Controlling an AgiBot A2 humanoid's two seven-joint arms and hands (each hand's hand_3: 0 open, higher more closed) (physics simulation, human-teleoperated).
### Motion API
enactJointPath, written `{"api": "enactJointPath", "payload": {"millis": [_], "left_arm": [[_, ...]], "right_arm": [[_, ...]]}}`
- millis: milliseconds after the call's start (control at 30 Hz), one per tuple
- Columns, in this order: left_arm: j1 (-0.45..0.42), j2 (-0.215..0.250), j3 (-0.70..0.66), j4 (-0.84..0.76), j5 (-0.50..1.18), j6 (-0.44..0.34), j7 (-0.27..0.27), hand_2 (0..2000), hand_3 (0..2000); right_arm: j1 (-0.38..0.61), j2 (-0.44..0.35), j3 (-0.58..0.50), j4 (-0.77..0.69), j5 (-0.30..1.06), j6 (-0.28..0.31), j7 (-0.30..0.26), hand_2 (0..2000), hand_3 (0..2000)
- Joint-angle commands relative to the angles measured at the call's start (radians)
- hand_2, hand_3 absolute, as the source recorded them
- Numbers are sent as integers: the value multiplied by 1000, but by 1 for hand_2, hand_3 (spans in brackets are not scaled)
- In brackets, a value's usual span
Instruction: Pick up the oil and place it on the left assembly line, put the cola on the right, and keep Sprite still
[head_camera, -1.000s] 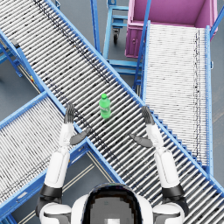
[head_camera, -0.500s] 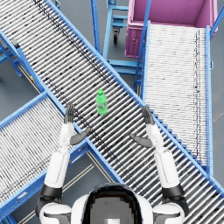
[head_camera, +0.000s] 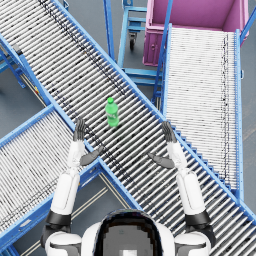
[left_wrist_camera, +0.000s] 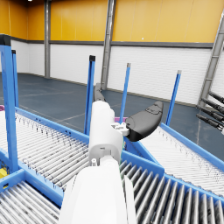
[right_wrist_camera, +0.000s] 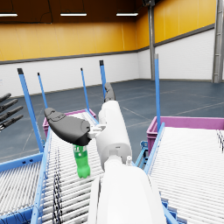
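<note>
Green bottle stands upright on the rollers of the central conveyor, the long diagonal one with blue side rails, about mid-width. Green cap, label too small to read. Nothing touches it. Left hand hovers over the same conveyor near its left rail, nearer the robot than the bottle and clear of it. Its fingers are extended and spread, the thumb is out to the side, and it holds nothing. Right hand mirrors it on the other side near the right rail, also apart from the bottle. Fingers straight and apart, thumb pointing inward, empty. The bottle sits roughly between the two hands, further out along the belt. Right wrist view shows the bottle standing on the rollers, with the right hand's thumb overlapping its cap in line of sight only; the head view shows a gap. Left wrist view shows the left hand open over the rollers; the bottle is not visible there. Left conveyor branches off low beside the left arm. Right conveyor runs beyond the right hand, with a magenta bin at its far end. Grey floor shows between the lines.
</note>
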Motion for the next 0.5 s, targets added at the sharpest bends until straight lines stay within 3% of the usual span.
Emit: {"api": "enactJointPath", "payload": {"millis": [33, 500], "left_arm": [[0, 0, 0, 0, 0, 0, 0, 0, 0], [0, 0, 0, 0, 0, 0, 0, 0, 0]], "right_arm": [[0, 0, 0, 0, 0, 0, 0, 0, 0], [0, 0, 0, 0, 0, 0, 0, 0, 0]]}}
